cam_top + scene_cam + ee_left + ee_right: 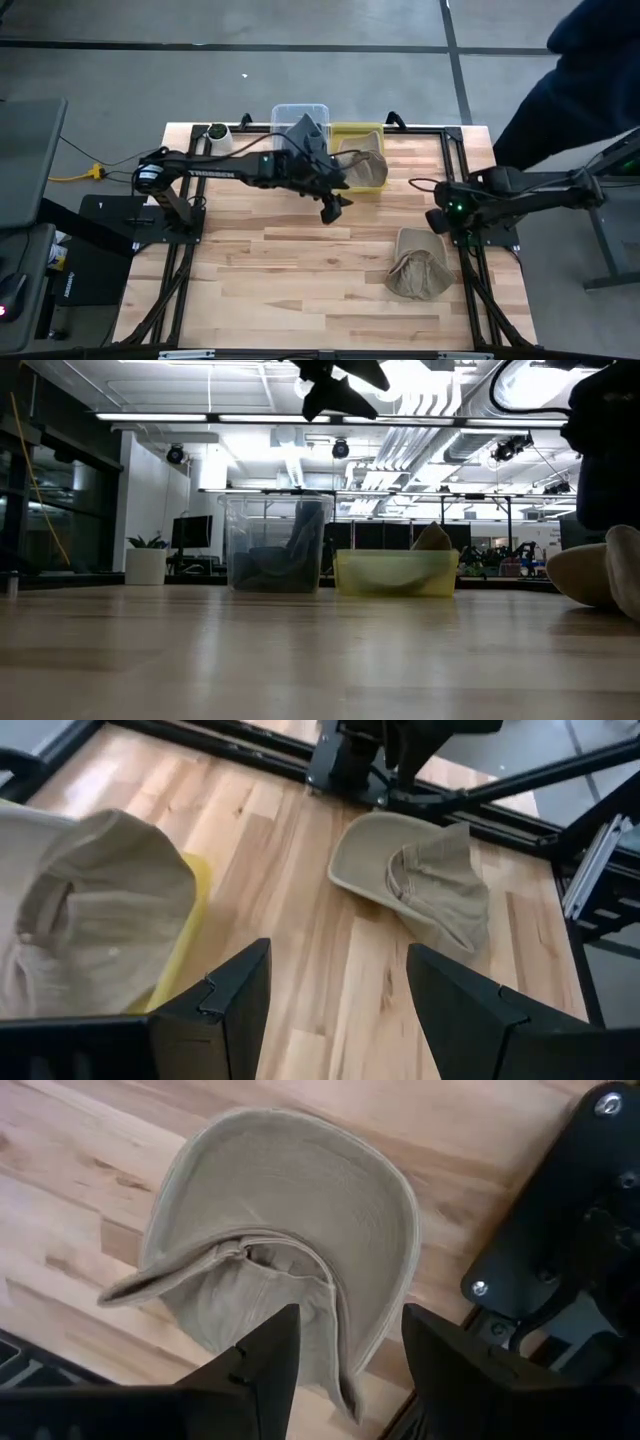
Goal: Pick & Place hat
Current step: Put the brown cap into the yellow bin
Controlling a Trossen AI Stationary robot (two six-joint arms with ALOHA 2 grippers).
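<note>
left gripper (pixel 336 206): open, empty, raised beside the yellow bin (pixel 352 133) | right gripper (pixel 345 1345): open, empty, above the hat (pixel 419 263) | hat: on table (pixel 270 270), right side | second hat (pixel 362 165): in yellow bin

A: Where do the bins sit?
B: At the table's (pixel 300 290) far edge, the clear bin (pixel 300 112) left of the yellow bin (pixel 352 133), side by side. A hat (pixel 362 165) lies in the yellow one.
A: And the other hat (pixel 420 264)?
B: On the table, right and nearer, by the right arm's base.
A: The grippers?
B: Left gripper (pixel 333 207) hangs over the middle, before the bins. Right gripper (pixel 345 1370) is over that second hat, probably not touching it.
</note>
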